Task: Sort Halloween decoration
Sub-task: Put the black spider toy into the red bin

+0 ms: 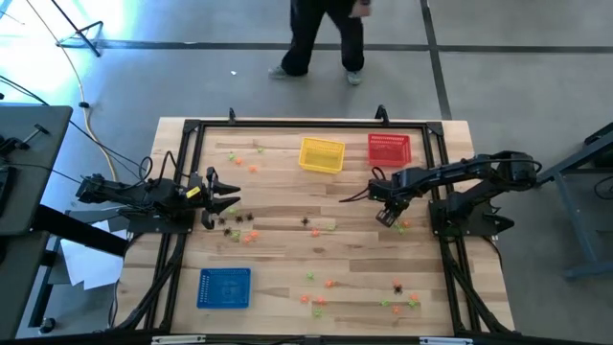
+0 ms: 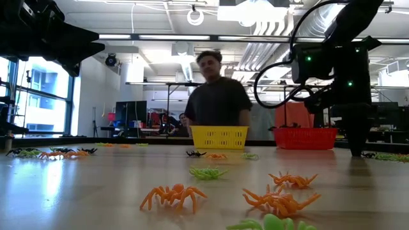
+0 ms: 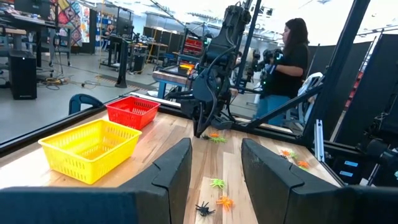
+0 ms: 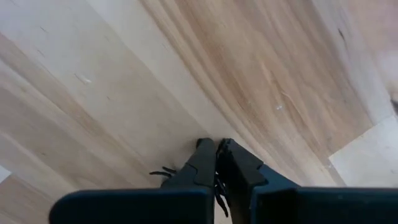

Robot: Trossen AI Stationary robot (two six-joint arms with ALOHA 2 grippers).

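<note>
Now right pincer pinches a leggy black spider; smooth wooden table.

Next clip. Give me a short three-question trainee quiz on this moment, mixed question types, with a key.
1. True or false: the right gripper has its fingers pressed together on a small black spider.
2. Which basket sits nearest the right gripper? A) blue basket B) yellow basket C) red basket
3. Fill in: the left gripper has its fingers ____.

Key: 1 true; 2 C; 3 open
</note>
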